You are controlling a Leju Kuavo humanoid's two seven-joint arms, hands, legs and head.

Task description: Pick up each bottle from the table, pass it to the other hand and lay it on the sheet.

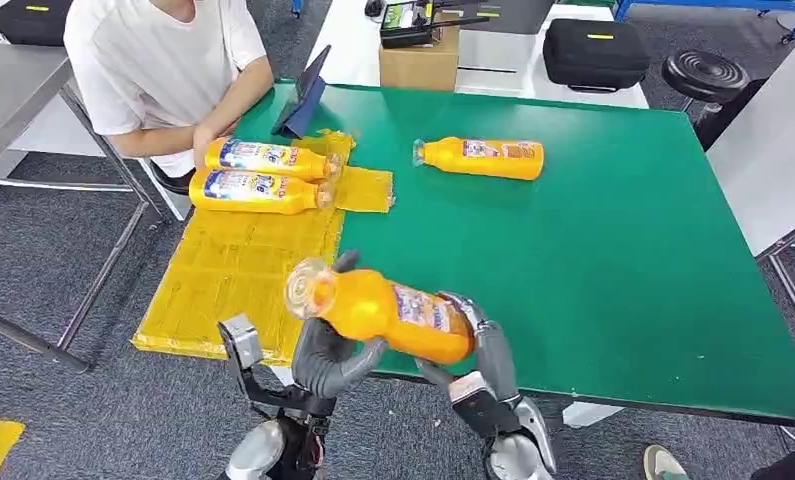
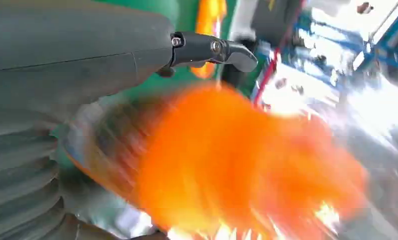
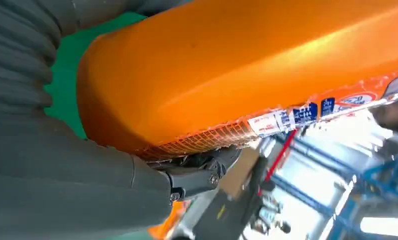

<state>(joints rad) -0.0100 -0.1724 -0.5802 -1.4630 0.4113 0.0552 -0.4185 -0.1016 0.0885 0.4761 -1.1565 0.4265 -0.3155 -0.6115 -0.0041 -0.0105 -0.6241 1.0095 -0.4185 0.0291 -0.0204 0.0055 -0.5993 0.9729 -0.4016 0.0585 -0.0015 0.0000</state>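
Low in the frame, our right robot hand (image 1: pixel 478 365) clasps the base of the orange bottle (image 1: pixel 388 310) while our left robot hand (image 1: pixel 328 355) curls under its neck: we judge a handover underway, bound for the yellow sheet (image 1: pixel 228 270) on the desk (image 1: pixel 593 250).

Grey carpet (image 1: pixel 123 290) (blk stool (image 1: pixel 705 72))

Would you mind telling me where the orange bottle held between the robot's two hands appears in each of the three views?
Head view: the held bottle lies low in the middle, between left hand and right hand.
Left wrist view: a blurred orange mass across the centre.
Right wrist view: its orange body spans the upper part.
Shared landmark: the green table, also.
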